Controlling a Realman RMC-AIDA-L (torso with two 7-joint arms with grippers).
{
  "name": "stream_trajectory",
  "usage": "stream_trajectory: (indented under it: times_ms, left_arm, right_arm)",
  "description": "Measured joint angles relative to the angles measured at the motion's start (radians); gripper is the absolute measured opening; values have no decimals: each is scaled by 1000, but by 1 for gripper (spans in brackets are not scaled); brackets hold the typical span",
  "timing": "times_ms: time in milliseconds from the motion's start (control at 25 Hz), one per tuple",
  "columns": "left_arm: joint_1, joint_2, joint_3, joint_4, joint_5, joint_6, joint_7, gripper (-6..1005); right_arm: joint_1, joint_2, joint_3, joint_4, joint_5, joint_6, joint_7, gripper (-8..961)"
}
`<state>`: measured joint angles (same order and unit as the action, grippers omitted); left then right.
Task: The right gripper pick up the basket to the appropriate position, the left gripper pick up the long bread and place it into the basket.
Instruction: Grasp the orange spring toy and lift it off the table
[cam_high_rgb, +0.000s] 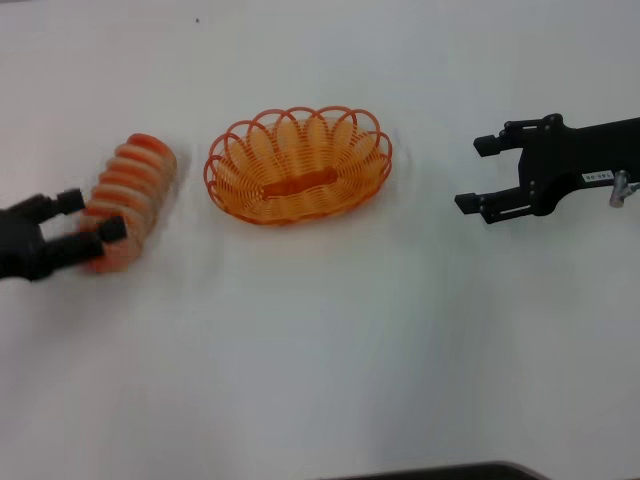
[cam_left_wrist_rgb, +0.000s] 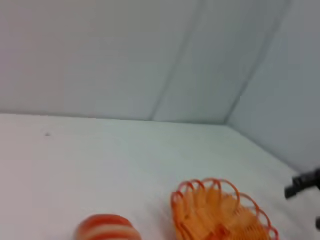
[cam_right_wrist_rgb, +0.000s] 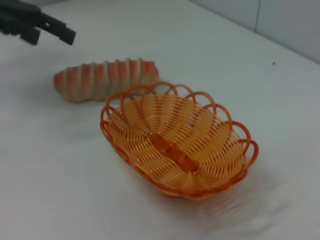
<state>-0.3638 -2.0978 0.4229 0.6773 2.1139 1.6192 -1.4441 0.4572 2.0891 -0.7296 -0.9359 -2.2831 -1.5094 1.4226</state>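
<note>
The orange wire basket (cam_high_rgb: 298, 165) stands on the white table at the centre; it also shows in the right wrist view (cam_right_wrist_rgb: 175, 142) and the left wrist view (cam_left_wrist_rgb: 220, 212). The striped long bread (cam_high_rgb: 135, 180) lies to its left, apart from it, and shows in the right wrist view (cam_right_wrist_rgb: 105, 79) and the left wrist view (cam_left_wrist_rgb: 107, 227). My left gripper (cam_high_rgb: 92, 215) is open, with its fingers over the bread's near end; in the right wrist view (cam_right_wrist_rgb: 50, 30) it looks raised above the loaf. My right gripper (cam_high_rgb: 480, 172) is open and empty, to the right of the basket with a gap between them.
The white table (cam_high_rgb: 330, 350) ends at grey walls (cam_left_wrist_rgb: 150, 55) behind it. A dark edge (cam_high_rgb: 440, 472) shows at the table's front. One of the right gripper's fingers (cam_left_wrist_rgb: 302, 182) shows in the left wrist view.
</note>
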Motion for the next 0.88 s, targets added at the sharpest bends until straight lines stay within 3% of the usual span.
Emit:
stream_trajectory:
  times_ms: [160,320,440,480,520,600,760,880]
  left_arm:
    - [-17,-3,2,126,6,7,-243,908]
    - [-40,3,77,264,45,-7,-478,908]
    - [-84,8,198,405,178,-39,-661,908]
    - [-84,8,198,405,178,-39,-661,908]
    - [-119,-1,287,494,299,-58,-774,908]
    - [-154,-11,349,550,400,-67,-849,908]
    - [-265,-34,408,567,578,-65,-980,907]
    - [-313,-34,441,530,638,-60,-1023,907]
  right_arm:
    - [4,0,-3,-1,5,1,2,861]
    - [10,0,-3,-1,5,8,6,861]
    - [17,0,-2,-3,5,14,19,861]
    - [17,0,-2,-3,5,14,19,861]
    - [19,0,-1,-4,5,16,23,862]
    - [20,0,-1,-6,5,19,26,862]
    - [21,0,-2,-10,5,22,28,862]
    - [23,0,-1,-11,5,22,29,861]
